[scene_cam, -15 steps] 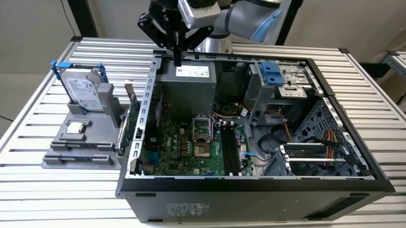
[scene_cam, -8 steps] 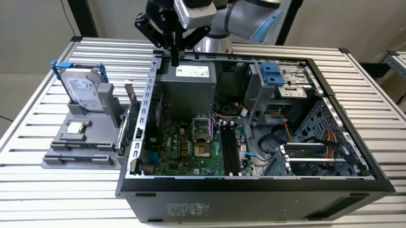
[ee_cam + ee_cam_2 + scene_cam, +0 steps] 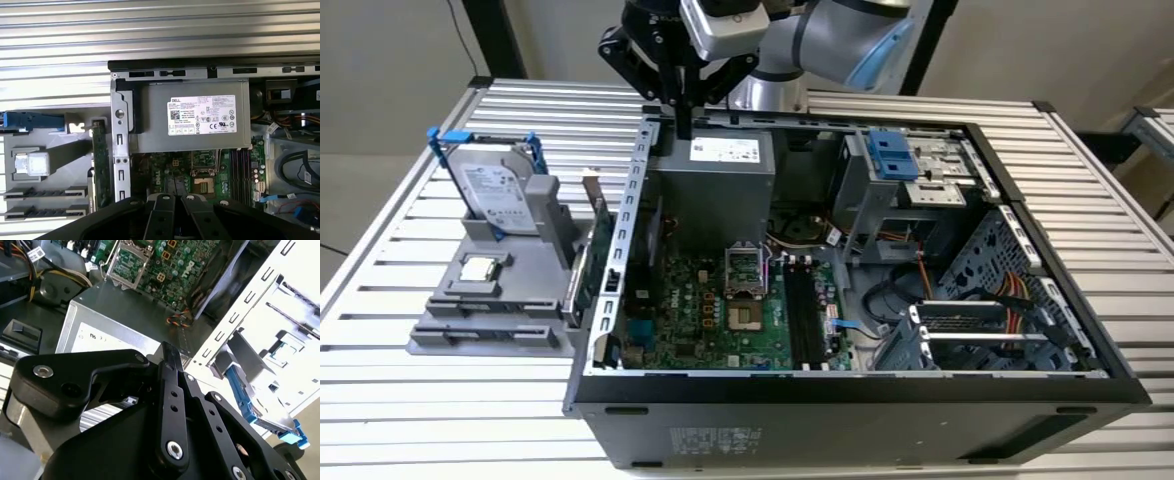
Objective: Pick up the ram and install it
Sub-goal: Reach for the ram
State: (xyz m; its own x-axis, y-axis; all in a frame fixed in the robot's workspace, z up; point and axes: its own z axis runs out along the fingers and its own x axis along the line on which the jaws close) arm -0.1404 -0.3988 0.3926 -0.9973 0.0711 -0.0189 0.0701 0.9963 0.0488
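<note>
Gripper (image 3: pixel 680 128): hangs over the far edge of the open computer case (image 3: pixel 854 388), just above the grey power supply (image 3: pixel 714 175). The fingers are pressed together and carry nothing.

Ram (image 3: pixel 583 265): not yet picked up. Its place is in the long dark slots at the near end of the grey parts holder (image 3: pixel 480 322). In the first wrist view this place shows at the lower left. It is well apart from the gripper.

Holder: sits on the slatted table (image 3: pixel 454 425) to the left of the case. It also carries a hard drive (image 3: pixel 500 190) in a blue frame, standing upright at the far end, and a small square processor chip (image 3: pixel 480 268) lying flat nearer.

Case interior: the green motherboard (image 3: pixel 700 315) lies on the case floor, near side of the power supply. The long black memory slots (image 3: pixel 803 315) run along its right part.
</note>
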